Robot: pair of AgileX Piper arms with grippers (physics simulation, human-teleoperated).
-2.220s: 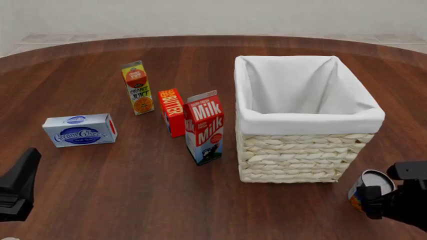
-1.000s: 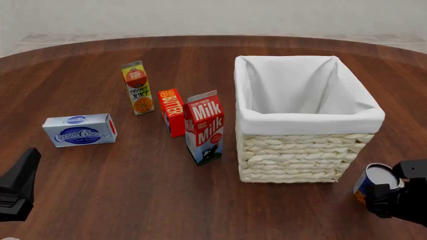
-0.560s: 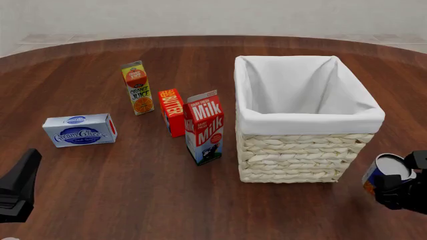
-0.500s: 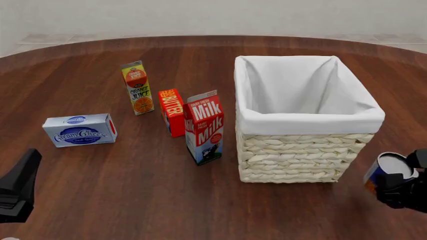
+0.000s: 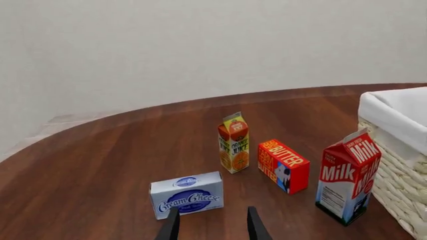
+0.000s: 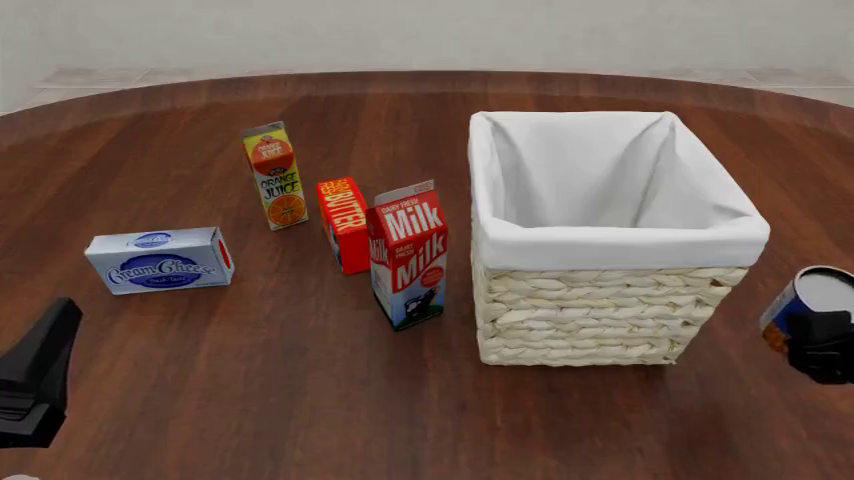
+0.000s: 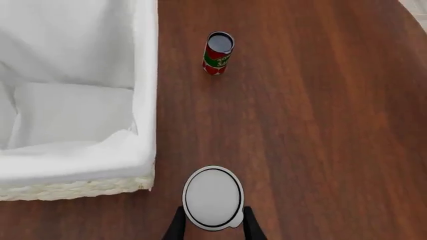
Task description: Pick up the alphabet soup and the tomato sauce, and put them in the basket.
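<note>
The alphabet soup [image 6: 809, 298], a blue and orange can with a pale top [image 7: 213, 196], hangs lifted off the table just right of the basket [image 6: 621, 240], level with its woven wall. My right gripper [image 7: 212, 224] is shut on it, dark at the front view's right edge [image 6: 827, 352]. The tomato sauce [image 7: 218, 54], a red can with a green band, stands upright on the table beyond it, beside the basket's cloth rim [image 7: 144, 100]; the front view does not show it. My left gripper [image 5: 212, 227] is open and holds nothing, low at the near left [image 6: 38, 370].
Left of the basket stand a milk carton [image 6: 411, 255], a red butter box [image 6: 344, 225] and an orange juice carton [image 6: 275, 175]. A cream cheese box [image 6: 160, 260] lies further left, a short way ahead of my left gripper.
My right gripper has carried the alphabet soup upward and to the right, from near the basket's front corner to the frame's right edge. The left arm has not moved.
</note>
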